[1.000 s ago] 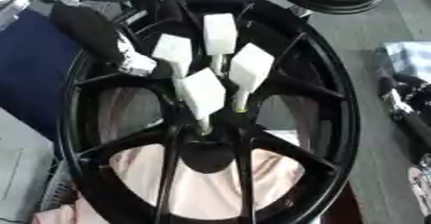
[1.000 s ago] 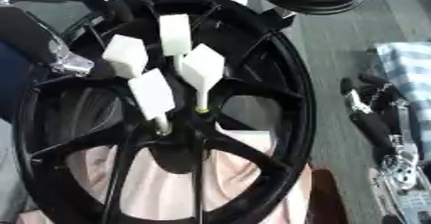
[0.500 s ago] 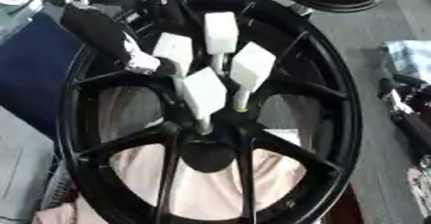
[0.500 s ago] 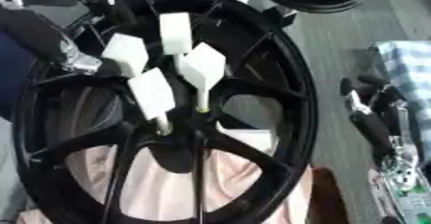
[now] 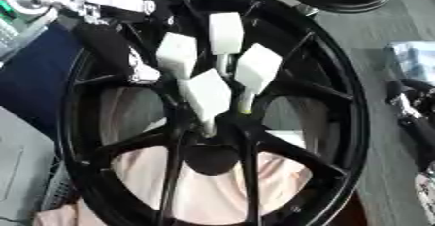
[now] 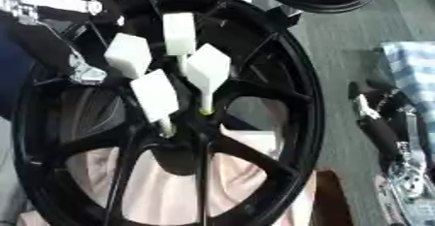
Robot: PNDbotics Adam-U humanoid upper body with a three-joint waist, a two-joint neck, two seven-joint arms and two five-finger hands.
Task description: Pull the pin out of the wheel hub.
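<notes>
We see the black wheel hub (image 5: 340, 123) lying flat over pink cloth (image 5: 212, 191), four white-headed pins (image 5: 208, 96) standing at its centre. Our left hand (image 5: 110, 50) reaches over the rim; we cannot tell its finger posture. Our right hand (image 6: 378, 118) idles outside the rim. Grabbing blindly could knock neighbouring pins askew.

Black wheel hub (image 5: 340, 99), white pins (image 5: 208, 94)

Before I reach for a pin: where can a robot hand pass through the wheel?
Crowded around the hub, where four white pins cluster, with the left robot hand beside them. Freer: the gaps between spokes on the right and the lower gaps over the pink cloth.
</notes>
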